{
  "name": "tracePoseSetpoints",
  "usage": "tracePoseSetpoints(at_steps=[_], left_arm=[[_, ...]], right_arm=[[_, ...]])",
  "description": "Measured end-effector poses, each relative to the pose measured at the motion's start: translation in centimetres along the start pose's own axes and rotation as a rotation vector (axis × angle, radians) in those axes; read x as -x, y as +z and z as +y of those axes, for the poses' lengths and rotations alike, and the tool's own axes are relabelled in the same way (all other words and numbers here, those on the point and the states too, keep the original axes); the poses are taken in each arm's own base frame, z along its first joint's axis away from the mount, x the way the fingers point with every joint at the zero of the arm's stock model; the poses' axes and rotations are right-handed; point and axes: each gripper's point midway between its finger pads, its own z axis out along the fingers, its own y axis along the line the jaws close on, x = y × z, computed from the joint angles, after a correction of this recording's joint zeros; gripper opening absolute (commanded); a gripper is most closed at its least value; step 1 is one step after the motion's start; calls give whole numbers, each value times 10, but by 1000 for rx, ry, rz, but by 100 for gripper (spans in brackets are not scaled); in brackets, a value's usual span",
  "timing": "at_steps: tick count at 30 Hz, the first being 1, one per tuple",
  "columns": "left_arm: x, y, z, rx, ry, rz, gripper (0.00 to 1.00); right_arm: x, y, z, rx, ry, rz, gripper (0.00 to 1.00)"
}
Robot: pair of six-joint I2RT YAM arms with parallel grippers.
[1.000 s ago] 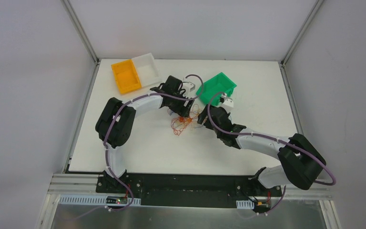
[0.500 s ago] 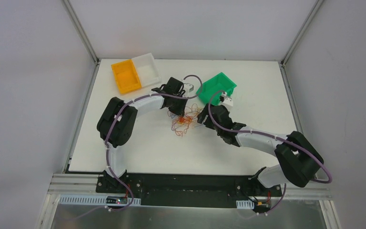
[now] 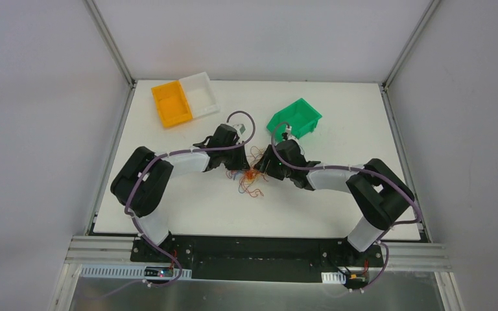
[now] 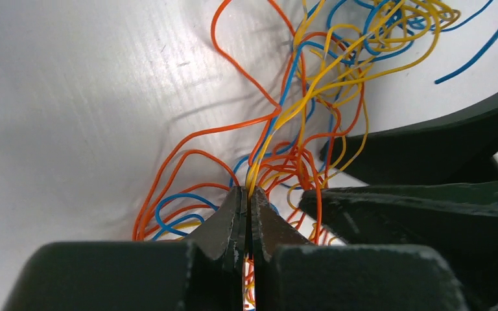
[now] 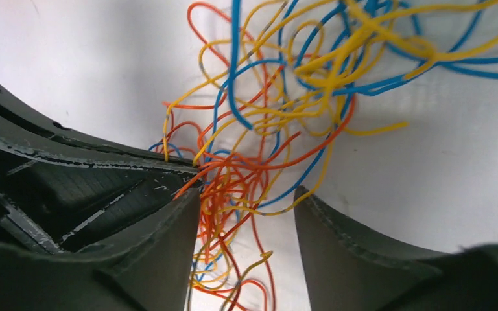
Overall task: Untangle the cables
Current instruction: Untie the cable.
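The cables [image 3: 251, 173], a loose clump of orange, yellow and blue curls, lie on the white counter [image 3: 188, 201] near its middle, between the two arms. The left tool [image 4: 247, 197] sits at about 9 o'clock of the clump with its fingers pressed together, clamped on a few yellow and orange strands that rise from the tips into the tangle. The right tool [image 5: 246, 201] comes in from about 3 o'clock. Its fingers stand apart, with a dense bunch of orange strands running through the gap between them and blue and yellow loops spreading beyond the tips. In the left wrist view the right tool's dark fingers sit just beside the left tool's closed tips. A green bin [image 3: 294, 118] stands at about 1 o'clock from the clump. An orange bin [image 3: 171, 103] and a white bin [image 3: 198, 94] stand touching each other at about 11 o'clock, well apart from the clump.
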Motion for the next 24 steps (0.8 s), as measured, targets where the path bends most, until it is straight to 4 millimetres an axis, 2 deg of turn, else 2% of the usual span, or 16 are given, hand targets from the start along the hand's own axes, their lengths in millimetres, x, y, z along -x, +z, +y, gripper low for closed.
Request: tracePoseSetpoints(at_steps=[5, 8, 10, 14, 19, 20, 22, 24], left_arm=[[8, -1, -7, -15, -17, -39, 0], [14, -7, -7, -2, -14, -63, 0], [18, -12, -5, 24, -10, -82, 0], [27, -26, -2, 51, -10, -118, 0], [51, -57, 13, 46, -58, -216, 0], [57, -65, 19, 68, -67, -242, 0], [66, -82, 51, 161, -116, -296, 0], [69, -98, 82, 262, -170, -340, 0]], right_arm=[[-8, 7, 5, 18, 30, 46, 16], [-7, 8, 3, 7, 48, 51, 4], [-3, 9, 1, -4, 66, 40, 0], [16, 2, 3, -10, 112, -9, 0], [58, -23, 13, 28, 175, -124, 0], [70, -29, 0, -17, 188, -170, 0], [92, -40, -40, -135, 234, -253, 0], [104, -50, -78, -250, 278, -310, 0]])
